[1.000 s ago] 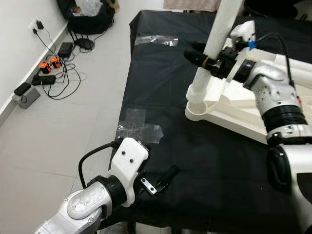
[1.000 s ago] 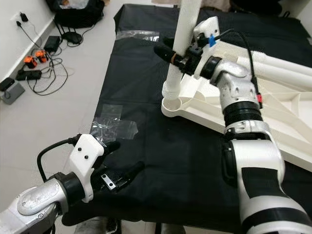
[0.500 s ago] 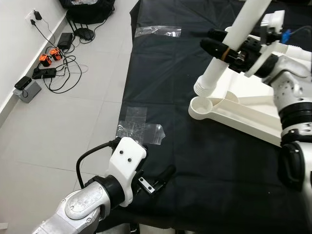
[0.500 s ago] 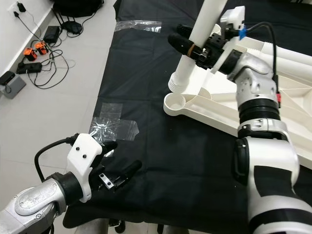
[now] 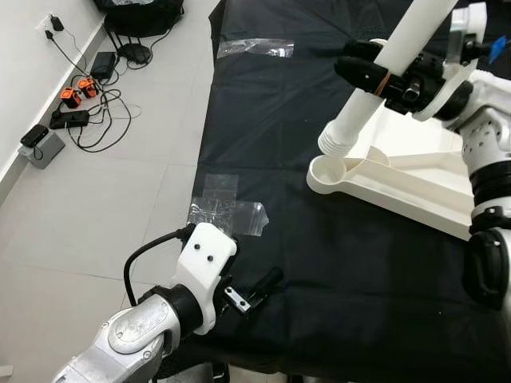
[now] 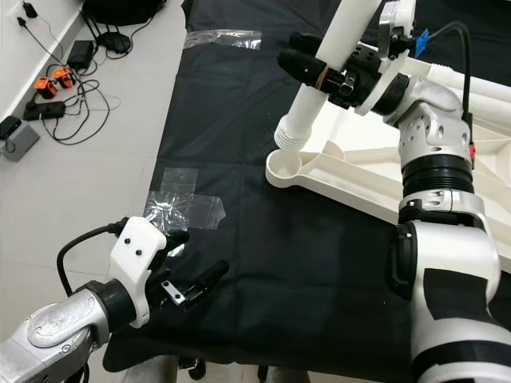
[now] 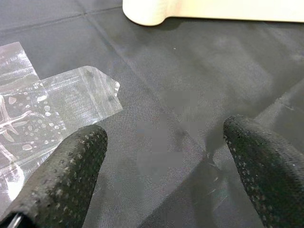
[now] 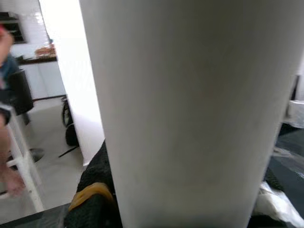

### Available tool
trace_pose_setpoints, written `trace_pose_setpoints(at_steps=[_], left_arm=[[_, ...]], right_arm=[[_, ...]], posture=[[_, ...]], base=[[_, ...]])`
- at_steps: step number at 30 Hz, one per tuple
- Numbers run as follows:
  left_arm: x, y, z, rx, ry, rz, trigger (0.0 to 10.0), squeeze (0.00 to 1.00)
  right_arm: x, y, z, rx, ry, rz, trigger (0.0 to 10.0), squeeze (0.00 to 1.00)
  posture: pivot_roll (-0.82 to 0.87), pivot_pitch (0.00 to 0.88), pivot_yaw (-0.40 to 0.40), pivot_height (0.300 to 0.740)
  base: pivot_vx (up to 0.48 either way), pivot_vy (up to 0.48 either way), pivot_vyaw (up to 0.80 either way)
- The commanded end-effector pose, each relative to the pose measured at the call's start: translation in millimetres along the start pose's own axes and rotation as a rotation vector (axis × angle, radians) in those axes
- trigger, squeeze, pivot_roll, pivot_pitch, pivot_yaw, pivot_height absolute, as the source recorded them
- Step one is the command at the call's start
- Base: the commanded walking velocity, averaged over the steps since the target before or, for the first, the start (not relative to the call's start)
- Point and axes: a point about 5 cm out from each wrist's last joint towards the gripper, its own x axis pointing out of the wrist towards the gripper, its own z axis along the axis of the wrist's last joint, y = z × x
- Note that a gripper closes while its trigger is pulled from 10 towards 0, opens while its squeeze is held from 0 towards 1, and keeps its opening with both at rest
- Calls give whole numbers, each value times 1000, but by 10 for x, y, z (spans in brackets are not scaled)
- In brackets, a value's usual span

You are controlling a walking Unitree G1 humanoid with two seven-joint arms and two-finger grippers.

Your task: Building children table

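Lifted clear of the round corner socket (image 5: 327,170) of the white plastic tabletop (image 5: 403,179) at centre right, the long white cylindrical table leg (image 5: 382,80) is now tilted, so seating is judged undone. It is pinched by the right gripper (image 5: 375,73). The left gripper (image 5: 254,292) is spread above the black cloth (image 5: 319,263), lower left.

Table leg (image 5: 399,60) top beyond frame

Tiled home room, floor cables (image 5: 96,120)
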Motion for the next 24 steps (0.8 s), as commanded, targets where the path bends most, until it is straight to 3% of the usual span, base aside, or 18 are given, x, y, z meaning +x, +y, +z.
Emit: trace_pose_setpoints(at_steps=[1,14,24], left_arm=[[-9,-14,-36,-2,16,-8,10000,0],[-4,-9,-50,-2,15,0,10000,0],[8,0,-11,5,-6,11,10000,0]], right_arm=[[16,50,8,0,-2,55,0,0],[71,163,-155,36,64,114,0,0],[8,220,-338,62,139,109,0,0]], posture=[[148,305,-12,740],[144,302,-18,740],[141,304,-19,740]], base=[[0,0,0],[0,0,0],[0,0,0]])
